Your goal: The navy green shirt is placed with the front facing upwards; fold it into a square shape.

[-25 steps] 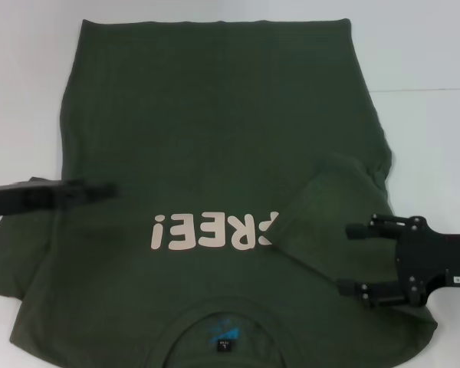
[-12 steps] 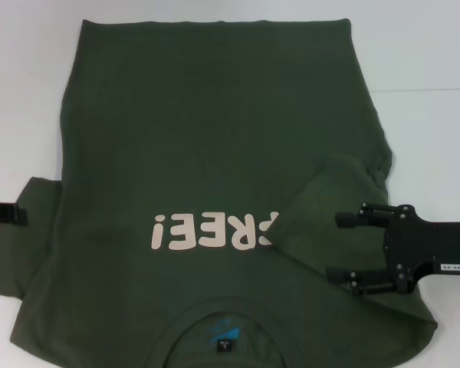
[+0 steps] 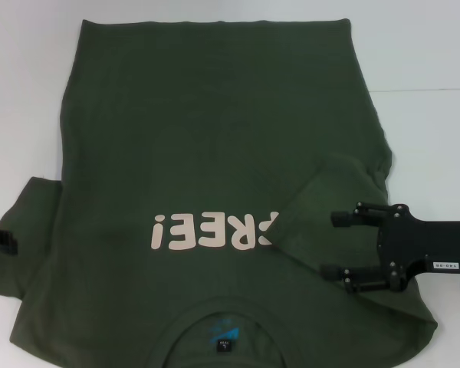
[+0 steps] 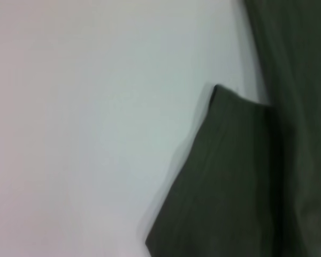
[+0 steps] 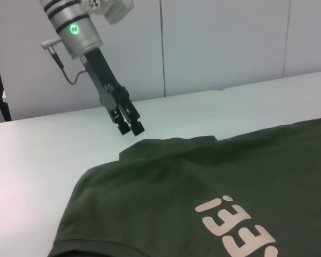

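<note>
- Hovering my right gripper (image 3: 339, 245) with its fingers spread wide and empty over the right sleeve, already folded onto the chest.
- My left gripper (image 5: 131, 127) hangs just above the table (image 3: 429, 138) near the left sleeve, fingers spread wide, gripping nothing.
- The navy green shirt (image 3: 215, 138) lies front up on the table, collar nearest me.
- Left sleeve, sides and hem are, I judge, yet to fold.

Cream block letters "REE!", upside down at lower centre of the head view, stand on the navy green shirt (image 3: 215, 138).
</note>
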You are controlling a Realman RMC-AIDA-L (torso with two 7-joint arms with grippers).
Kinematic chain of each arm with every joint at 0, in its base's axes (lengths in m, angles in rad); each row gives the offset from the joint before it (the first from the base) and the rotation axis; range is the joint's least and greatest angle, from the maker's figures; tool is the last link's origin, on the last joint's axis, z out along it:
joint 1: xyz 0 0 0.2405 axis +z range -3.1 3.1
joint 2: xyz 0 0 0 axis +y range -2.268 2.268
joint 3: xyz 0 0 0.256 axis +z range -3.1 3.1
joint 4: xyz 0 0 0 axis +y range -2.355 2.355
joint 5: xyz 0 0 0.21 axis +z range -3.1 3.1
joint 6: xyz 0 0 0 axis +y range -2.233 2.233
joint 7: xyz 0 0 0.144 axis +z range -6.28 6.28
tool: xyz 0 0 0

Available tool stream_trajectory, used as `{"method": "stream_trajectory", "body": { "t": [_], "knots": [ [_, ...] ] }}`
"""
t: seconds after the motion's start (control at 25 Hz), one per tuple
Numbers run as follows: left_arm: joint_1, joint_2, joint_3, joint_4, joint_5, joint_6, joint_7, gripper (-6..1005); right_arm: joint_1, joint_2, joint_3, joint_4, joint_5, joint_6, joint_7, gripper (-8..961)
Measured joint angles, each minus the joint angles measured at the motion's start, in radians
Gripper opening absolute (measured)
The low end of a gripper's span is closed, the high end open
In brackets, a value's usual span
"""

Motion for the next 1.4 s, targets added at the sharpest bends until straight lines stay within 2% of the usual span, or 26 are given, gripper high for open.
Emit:
{"method": "stream_trajectory", "body": {
  "t": [0.32, 1.4],
  "knots": [
    [0.0, 0.004, 0.001, -0.072, 0.004, -0.052, -0.004, 902, 0.009, 0.001, 0.0, 0.012, -0.001, 0.0, 0.003, 900],
    [-0.016, 0.006, 0.001, -0.147, 0.005, -0.139, -0.008, 903, 0.019, 0.001, 0.0, 0.013, -0.001, 0.008, 0.009, 899]
  ]
}}
